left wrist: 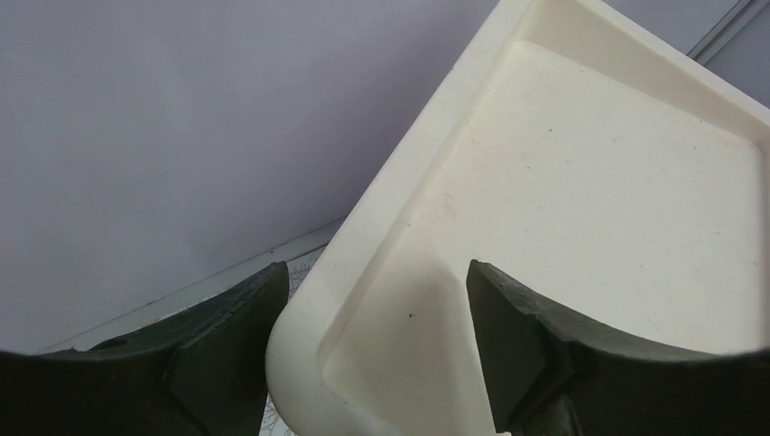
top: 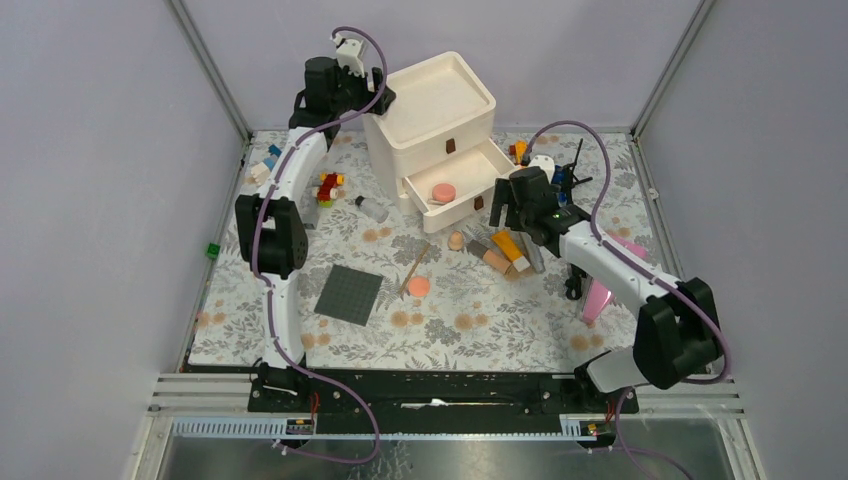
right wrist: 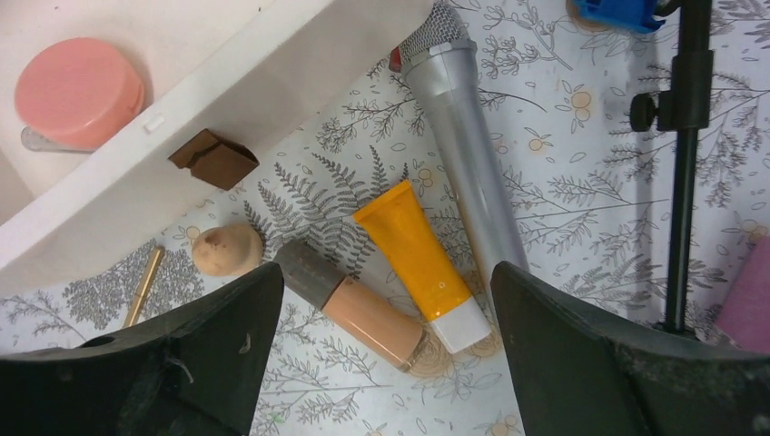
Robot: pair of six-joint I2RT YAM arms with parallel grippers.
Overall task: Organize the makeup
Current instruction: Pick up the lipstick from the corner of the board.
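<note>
Two pink discs (top: 443,191) (top: 418,286) in play, three tubes: orange tube (right wrist: 420,259), beige tube (right wrist: 359,304), silver tube (right wrist: 463,154). One clear bottle (top: 372,208), one sponge (right wrist: 227,249), one drawer unit (top: 400,150).

Pink item (right wrist: 750,295) cut by right edge; blue toy (right wrist: 614,9) cut by top; gold brush (right wrist: 144,283) lower end hidden

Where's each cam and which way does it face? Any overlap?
Top: high behind the robot, facing down at table; left arm, right arm show.
Left wrist: beside the organizer tray, facing almost level; left fingers show.
Right wrist: over orange tube, beige tube by the drawer, facing down; right fingers show.
Shared: pink disc, top and right wrist.
</note>
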